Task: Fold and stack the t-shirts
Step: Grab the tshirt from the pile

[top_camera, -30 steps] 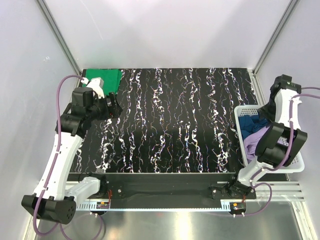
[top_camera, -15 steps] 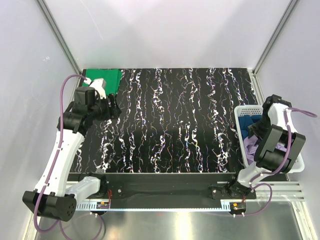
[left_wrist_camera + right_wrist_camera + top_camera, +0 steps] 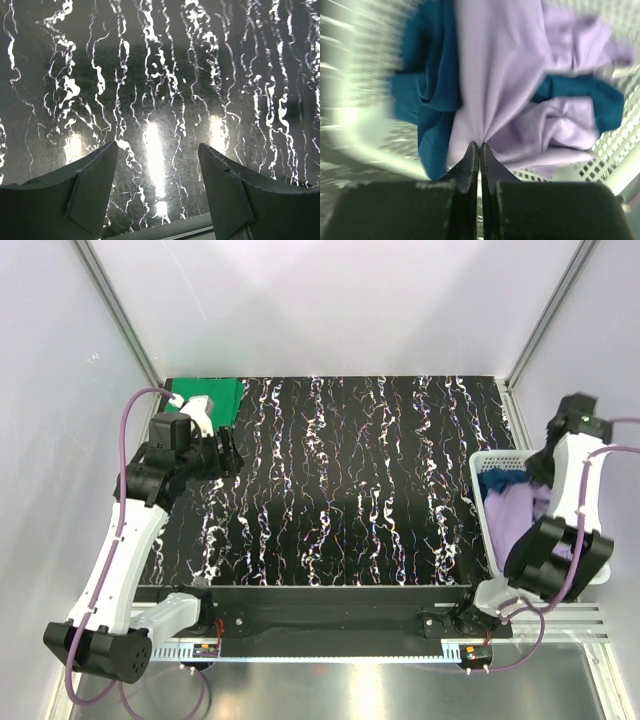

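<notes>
lavender shirt (image 3: 520, 75): lying crumpled in the basket (image 3: 478, 490) at the right edge of the table (image 3: 350, 490), piled on & tangled w/ the dark blue shirt (image 3: 435, 85); one ridge of it is bunching into the right gripper (image 3: 479, 145)
right gripper: jaws closed tight on a pinch of lavender cloth; pleats are fanning out from the tips
dark blue shirt: sharing the basket, partly under the lavender; one blue fold is crossing over it, so we're judging it may drag along
green shirt (image 3: 215, 395): lying folded flat at the far-left corner of the table, well apart from the basket
handling: we're judging the cloth light, soft, limp, not fragile; from a single pinch it'll prob. hang as a rope; a collar, shoulder seam or hem corner would be a better hold, but we aren't making any out in this heap
left gripper (image 3: 156, 147): hovering over bare table near the green shirt; jaws spread, holding nothing
</notes>
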Available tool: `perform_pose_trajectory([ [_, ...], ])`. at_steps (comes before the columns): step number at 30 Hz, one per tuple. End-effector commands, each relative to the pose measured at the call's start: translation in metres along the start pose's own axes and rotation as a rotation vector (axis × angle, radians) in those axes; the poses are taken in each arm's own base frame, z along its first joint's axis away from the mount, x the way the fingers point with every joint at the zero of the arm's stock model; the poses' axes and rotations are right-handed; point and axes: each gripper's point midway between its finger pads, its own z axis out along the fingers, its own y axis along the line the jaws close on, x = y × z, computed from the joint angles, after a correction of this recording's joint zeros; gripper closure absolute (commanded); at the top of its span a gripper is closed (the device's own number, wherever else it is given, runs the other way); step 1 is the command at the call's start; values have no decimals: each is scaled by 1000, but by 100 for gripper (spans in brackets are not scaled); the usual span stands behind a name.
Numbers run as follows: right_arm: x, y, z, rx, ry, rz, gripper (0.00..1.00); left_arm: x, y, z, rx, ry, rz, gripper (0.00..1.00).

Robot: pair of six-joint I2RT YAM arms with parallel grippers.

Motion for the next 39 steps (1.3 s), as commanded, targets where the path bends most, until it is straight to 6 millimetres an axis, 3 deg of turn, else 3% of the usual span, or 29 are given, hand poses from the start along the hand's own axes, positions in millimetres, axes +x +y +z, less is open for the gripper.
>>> perform_pose_trajectory([
  [1, -55, 5, -89, -171, -267, 35, 100, -40, -21, -27, 60, -152, 31, 30],
  [2, -74, 14, -124, -256, -347, 45, 100, -40, -22, -30, 60, -151, 35, 30],
  [4, -82, 34, -172, -373, -442, -14, 100, -43, -28, -38, 75, -168, 50, 30],
  [5, -96, 42, -216, -465, -536, -12, 100, -44, -31, -43, 81, -175, 54, 30],
  [7, -94, 62, -260, -605, -585, -83, 100, -46, -35, -50, 94, -188, 48, 30],
  [8, -94, 78, -294, -724, -611, -108, 100, -49, -38, -58, 110, -208, 44, 30],
  [11, -44, 121, -356, -1035, -503, -268, 100, -52, -44, -69, 132, -227, 2, 32],
  [15, 18, 135, -401, -1277, -375, -385, 100, -54, -49, -90, 150, -240, -55, 34],
  [16, 35, 141, -422, -1380, -361, -414, 100, -53, -50, -94, 152, -242, -68, 34],
  [20, 118, 154, -431, -1601, -19, -552, 98, -41, -51, -111, 165, -240, -144, 34],
  [21, 162, 147, -442, -1671, 151, -663, 93, -37, -51, -113, 166, -239, -173, 34],
  [22, 185, 146, -442, -1683, 264, -698, 85, -35, -50, -122, 171, -264, -185, 34],
  [23, 219, 153, -425, -1635, 404, -764, 75, -32, -47, -125, 160, -270, -204, 32],
  [24, 241, 146, -422, -1623, 496, -834, 57, -30, -47, -127, 160, -273, -230, 32],
  [25, 264, 136, -407, -1554, 523, -923, 49, -25, -46, -131, 162, -281, -243, 31],
  [26, 261, 147, -383, -1451, 445, -898, 45, -22, -45, -131, 159, -273, -266, 31],
  [27, 261, 146, -368, -1397, 419, -893, 36, -19, -45, -131, 162, -267, -270, 31],
  [28, 262, 143, -337, -1302, 410, -896, 31, -16, -45, -130, 160, -254, -277, 31],
  [29, 257, 137, -326, -1264, 362, -903, 27, -8, -43, -128, 147, -225, -290, 31],
  [30, 245, 139, -302, -1170, 268, -888, 22, -5, -42, -127, 141, -209, -310, 31],
  [34, 217, 111, -188, -770, 109, -899, 25, 13, -56, -115, 211, -105, -345, 32],
  [35, 199, 108, -165, -697, 67, -850, 27, 21, -58, -106, 218, -60, -371, 33],
  [37, 191, 104, -127, -646, 85, -792, 37, 30, -65, -98, 255, -8, -404, 37],
  [39, 170, 104, -107, -644, 90, -686, 54, 37, -80, -90, 334, 44, -439, 40],
])
